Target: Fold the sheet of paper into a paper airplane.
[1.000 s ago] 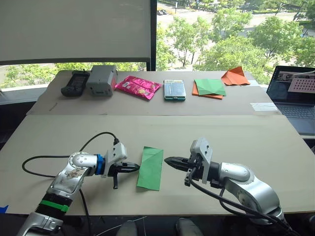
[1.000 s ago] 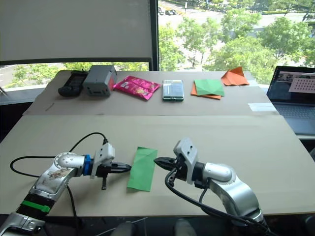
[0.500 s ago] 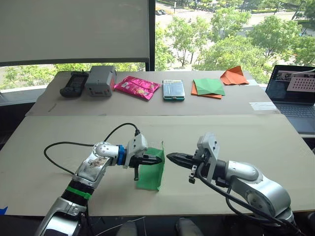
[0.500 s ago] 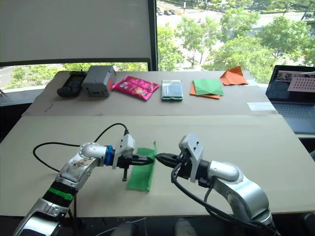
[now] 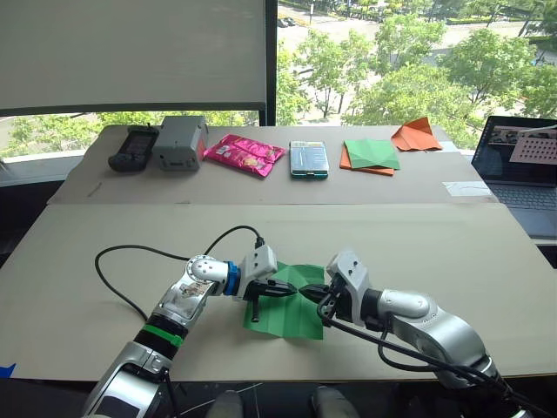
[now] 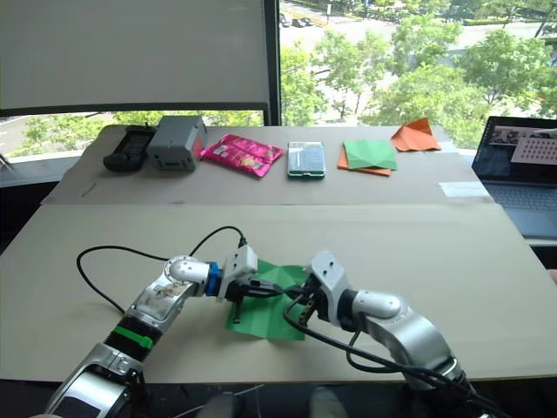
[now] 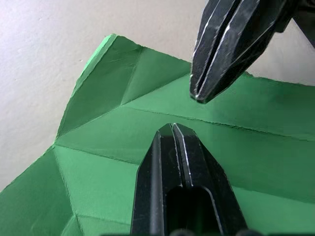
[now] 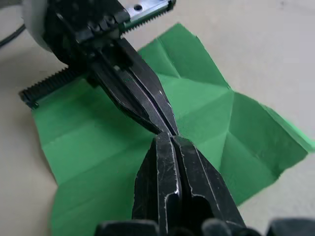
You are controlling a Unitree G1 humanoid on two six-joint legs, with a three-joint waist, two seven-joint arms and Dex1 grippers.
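Green sheet of paper (image 5: 287,309) lies unfolded and creased on the near worktop (image 5: 452,252). Left claw (image 5: 291,291) and right claw (image 5: 311,293), both with fingers pressed together and gripping nothing, meet tip to tip over the sheet's middle.

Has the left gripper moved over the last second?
Yes. The left gripper has moved toward the robot's right, from beside the sheet of paper to over it, tip to tip with the right gripper.
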